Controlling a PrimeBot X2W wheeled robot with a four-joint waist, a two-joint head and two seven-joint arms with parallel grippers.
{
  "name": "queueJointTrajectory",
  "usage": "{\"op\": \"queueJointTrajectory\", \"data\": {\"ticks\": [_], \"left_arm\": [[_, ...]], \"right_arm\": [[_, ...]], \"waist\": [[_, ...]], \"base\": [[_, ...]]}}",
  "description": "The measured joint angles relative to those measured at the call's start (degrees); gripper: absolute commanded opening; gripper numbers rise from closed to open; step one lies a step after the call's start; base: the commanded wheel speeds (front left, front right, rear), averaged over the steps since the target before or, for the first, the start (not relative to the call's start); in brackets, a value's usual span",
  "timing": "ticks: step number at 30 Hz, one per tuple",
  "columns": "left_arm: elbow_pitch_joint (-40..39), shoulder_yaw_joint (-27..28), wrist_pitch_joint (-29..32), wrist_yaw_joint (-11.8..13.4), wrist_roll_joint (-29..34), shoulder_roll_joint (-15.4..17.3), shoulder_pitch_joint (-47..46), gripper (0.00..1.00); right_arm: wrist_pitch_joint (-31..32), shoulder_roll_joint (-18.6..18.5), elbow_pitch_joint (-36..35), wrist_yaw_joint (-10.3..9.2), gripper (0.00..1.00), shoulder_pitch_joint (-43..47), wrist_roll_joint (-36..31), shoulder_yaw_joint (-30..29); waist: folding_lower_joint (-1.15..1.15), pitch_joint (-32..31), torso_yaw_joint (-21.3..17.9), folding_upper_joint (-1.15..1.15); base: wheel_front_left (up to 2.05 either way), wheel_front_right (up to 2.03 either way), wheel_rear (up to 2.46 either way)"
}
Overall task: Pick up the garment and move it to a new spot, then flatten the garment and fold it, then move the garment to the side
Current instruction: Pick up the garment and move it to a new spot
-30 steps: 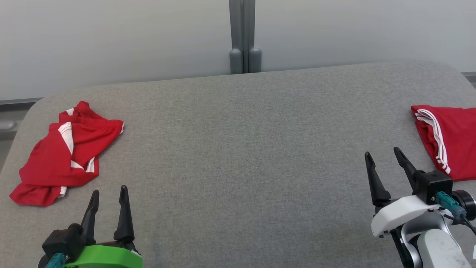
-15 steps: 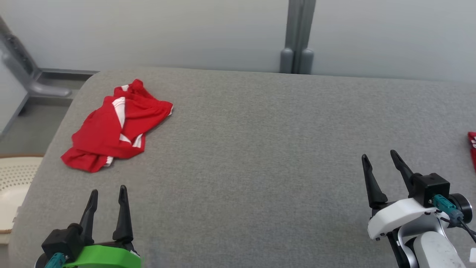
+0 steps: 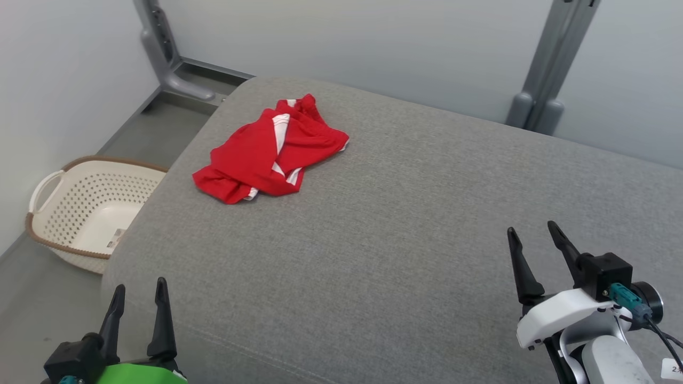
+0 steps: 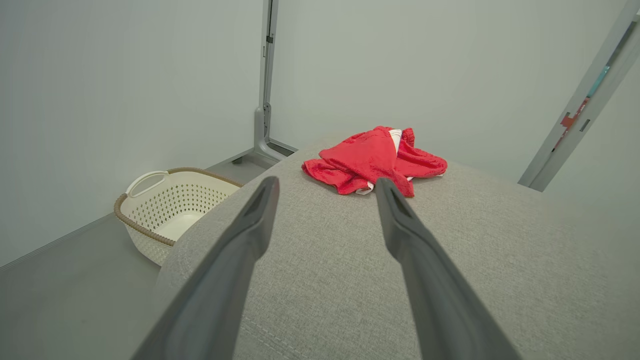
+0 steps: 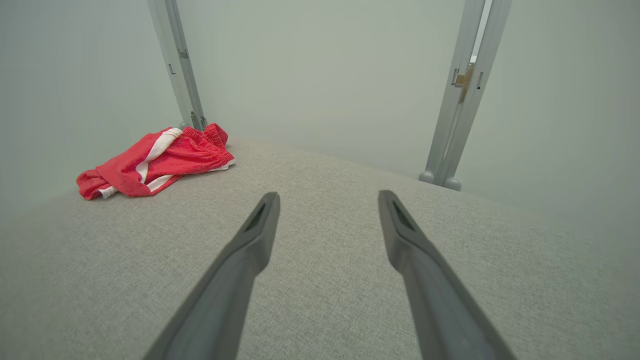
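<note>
So far nothing done: garment [image 3: 269, 152] lies crumpled in heap near far left corner of pad [image 3: 400, 224], untouched. Left gripper [image 3: 140, 284] spread wide, empty, at pad's near left edge, well apart from garment. Right gripper [image 3: 532, 228] likewise spread, empty, over near right of pad. All left: pick up, move, flatten, fold, set aside. Around: basket [image 3: 69, 205] on floor beside pad's left edge; posts [image 3: 539, 101] by wall behind. Path to garment looks unobstructed.

Bare padded surface [image 3: 416, 213] up to garment [image 3: 269, 152]
</note>
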Motion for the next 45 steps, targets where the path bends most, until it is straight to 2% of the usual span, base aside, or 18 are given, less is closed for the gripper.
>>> {"op": "queueJointTrajectory", "data": {"ticks": [7,22,31,37,43,45], "left_arm": [[-1.4,1.8,0.0,0.2,-0.4,-0.1,1.6,1.00],[-0.5,0.7,0.0,0.7,-0.4,-1.0,0.4,1.00],[8.7,-0.7,1.5,0.2,-4.3,0.1,-11.9,1.00],[18.9,-1.1,2.5,0.1,-7.3,1.4,-23.9,1.00],[30.4,2.0,5.2,0.0,-13.3,2.0,-36.3,1.00],[33.5,2.5,6.7,0.0,-14.1,3.1,-39.7,1.00]], "right_arm": [[0.2,-0.2,1.0,0.00,1.00,-1.6,0.5,1.9],[0.0,-0.7,1.0,0.00,1.00,-1.7,0.9,1.3],[2.5,-1.9,-2.4,0.00,1.00,-1.6,-0.1,1.2],[5.0,-3.9,-5.3,0.00,1.00,-4.0,-0.5,2.4],[7.8,-6.2,-9.1,0.00,1.00,-7.3,-0.6,4.9],[8.4,-6.7,-10.3,0.00,1.00,-8.7,-0.7,5.8]], "waist": [[0.00,0.1,3.5,0.00],[0.00,1.3,3.7,0.00],[0.00,3.3,2.5,0.00],[0.00,6.7,-0.1,0.00],[0.00,11.4,-3.7,0.00],[0.00,13.2,-5.0,0.00]], "base": [[0.00,0.00,0.00],[0.00,0.00,0.00],[0.00,0.00,0.00],[0.00,0.00,0.00],[0.00,0.00,0.00],[0.00,0.00,0.00]]}}
